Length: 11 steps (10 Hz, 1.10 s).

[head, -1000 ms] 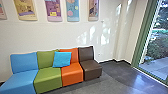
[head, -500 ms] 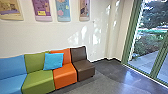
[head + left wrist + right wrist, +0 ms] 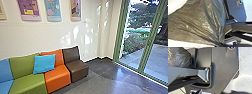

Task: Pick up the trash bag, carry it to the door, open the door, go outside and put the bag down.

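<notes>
The dark, shiny trash bag (image 3: 196,23) hangs in creased folds in the left wrist view. Its plastic narrows to a bunch at my left gripper (image 3: 220,44), which is shut on it. A rounded part of the bag (image 3: 181,60) also shows in the right wrist view, beyond the robot's jointed bar. A dark part of my right gripper (image 3: 197,91) appears at that picture's edge; how it stands is unclear. Over on the right of the head view is the glass door front with green frames (image 3: 147,42); a handle cannot be made out.
A row of seats stands along the white wall, with a blue seat (image 3: 5,71), a green one (image 3: 23,66), an orange one (image 3: 58,77) and a brown one (image 3: 76,63). A blue cushion (image 3: 44,63) rests on them. Paving (image 3: 158,58) and shrubs lie beyond the glass.
The head camera has turned right: seats and wall posters have slid left in the picture, and more of the green-framed glass and the paving outside shows.
</notes>
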### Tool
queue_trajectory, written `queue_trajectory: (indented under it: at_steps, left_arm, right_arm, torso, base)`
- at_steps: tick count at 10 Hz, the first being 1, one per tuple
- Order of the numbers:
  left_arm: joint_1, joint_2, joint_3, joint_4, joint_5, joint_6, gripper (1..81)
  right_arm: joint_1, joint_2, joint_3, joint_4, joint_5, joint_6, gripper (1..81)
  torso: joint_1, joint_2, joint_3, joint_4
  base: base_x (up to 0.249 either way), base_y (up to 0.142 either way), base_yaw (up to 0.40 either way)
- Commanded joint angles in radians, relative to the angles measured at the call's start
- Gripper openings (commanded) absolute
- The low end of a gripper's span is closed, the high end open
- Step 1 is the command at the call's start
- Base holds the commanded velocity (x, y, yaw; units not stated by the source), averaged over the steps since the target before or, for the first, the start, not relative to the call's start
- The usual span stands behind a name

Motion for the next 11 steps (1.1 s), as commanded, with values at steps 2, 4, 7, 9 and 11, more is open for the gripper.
queue_trajectory:
  at_steps: [2, 4, 7, 9, 11]
  left_arm:
    - [-0.056, -0.001, 0.001, 0.027, 0.065, 0.004, 1.0]
    - [-0.057, 0.003, 0.001, 0.032, 0.066, 0.004, 1.0]
    - [-0.057, 0.0, 0.001, 0.032, 0.065, 0.004, 1.0]
    - [-0.056, 0.0, 0.001, 0.033, 0.065, 0.004, 1.0]
    - [-0.056, -0.006, 0.001, 0.032, 0.066, 0.004, 1.0]
  right_arm:
    - [0.042, 0.021, 0.002, 0.007, -0.059, -0.006, 81.1]
    - [0.045, 0.02, 0.001, 0.007, -0.059, -0.008, 81.1]
    - [0.04, 0.02, -0.004, 0.007, -0.059, -0.005, 81.1]
    - [0.037, 0.021, -0.001, 0.009, -0.059, -0.005, 81.1]
    - [0.037, 0.021, 0.001, 0.009, -0.059, -0.005, 81.1]
  torso:
    - [0.0, 0.0, 0.0, 0.0]
    - [0.0, 0.0, 0.0, 0.0]
    - [0.0, 0.0, 0.0, 0.0]
    - [0.0, 0.0, 0.0, 0.0]
    - [0.0, 0.0, 0.0, 0.0]
  base:
    - [0.0, 0.0, -0.242]
    - [0.0, 0.0, -0.252]
    - [0.0, 0.0, -0.258]
    - [0.0, 0.0, -0.265]
    - [0.0, 0.0, -0.281]
